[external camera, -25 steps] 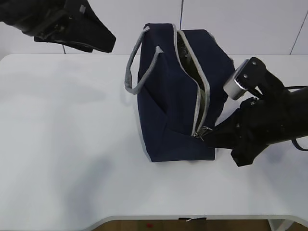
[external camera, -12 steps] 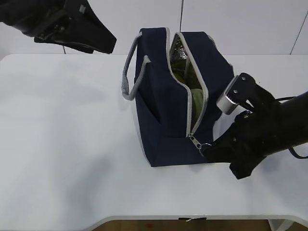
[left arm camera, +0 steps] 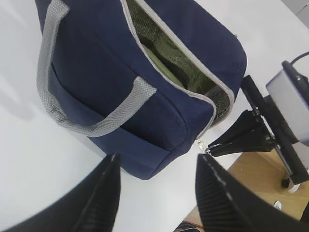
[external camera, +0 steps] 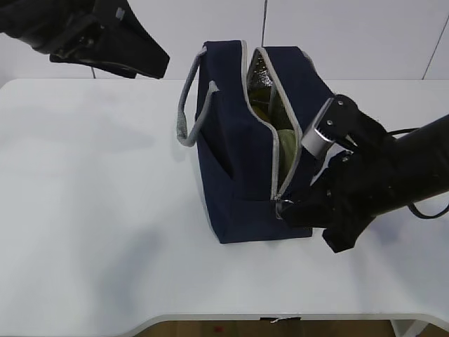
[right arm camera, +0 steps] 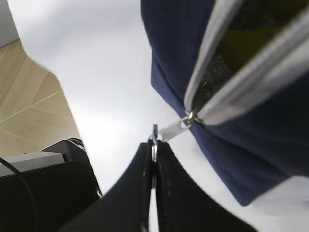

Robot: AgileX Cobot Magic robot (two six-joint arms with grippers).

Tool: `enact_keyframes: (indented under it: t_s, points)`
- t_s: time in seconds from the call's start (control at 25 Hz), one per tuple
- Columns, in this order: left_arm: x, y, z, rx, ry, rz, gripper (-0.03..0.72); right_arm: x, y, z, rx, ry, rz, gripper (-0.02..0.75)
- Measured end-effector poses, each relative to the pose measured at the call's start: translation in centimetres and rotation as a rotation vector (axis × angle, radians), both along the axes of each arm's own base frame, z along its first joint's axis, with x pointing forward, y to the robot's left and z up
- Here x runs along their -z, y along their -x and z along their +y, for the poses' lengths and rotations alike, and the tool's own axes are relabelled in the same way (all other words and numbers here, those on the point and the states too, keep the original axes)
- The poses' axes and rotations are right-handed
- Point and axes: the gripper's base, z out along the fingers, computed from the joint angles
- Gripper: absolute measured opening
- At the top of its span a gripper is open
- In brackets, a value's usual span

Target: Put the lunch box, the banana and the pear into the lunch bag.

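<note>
The lunch bag (external camera: 256,140) stood on the white worktop (external camera: 98,210), its grey zipper (external camera: 287,137) parted along the top and an olive-green shape visible inside; whether banana or pear lay there could not be told. The right tool (right arm camera: 153,157) was clenched on the ring pull (right arm camera: 154,137) at the zipper's near end. The left tool (left arm camera: 154,193) hung released above the bag's handle side, grasping nothing. To work the zipper well, the pull should probably run in line with the teeth, and the left tool might steady the fabric so the bag would not slide or tip.
</note>
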Motion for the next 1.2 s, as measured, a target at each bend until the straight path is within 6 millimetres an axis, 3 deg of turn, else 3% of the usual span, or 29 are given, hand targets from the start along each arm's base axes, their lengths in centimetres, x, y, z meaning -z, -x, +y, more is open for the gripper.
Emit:
enact_keyframes:
  t_s: [0.36,1.0,1.2]
  points:
    - [0.0,0.0,0.0,0.000,0.000,0.000,0.382,-2.6,-0.5,-0.2,-0.013,0.042,-0.045,0.006]
    - [0.0,0.0,0.0,0.000,0.004,0.002,0.382,-9.9,-2.9,0.8,-0.096,-0.003,-0.239,0.006]
    - [0.0,0.0,0.0,0.000,0.005,0.003,0.382,-10.7,-4.3,1.2,-0.103,-0.008,-0.264,0.006]
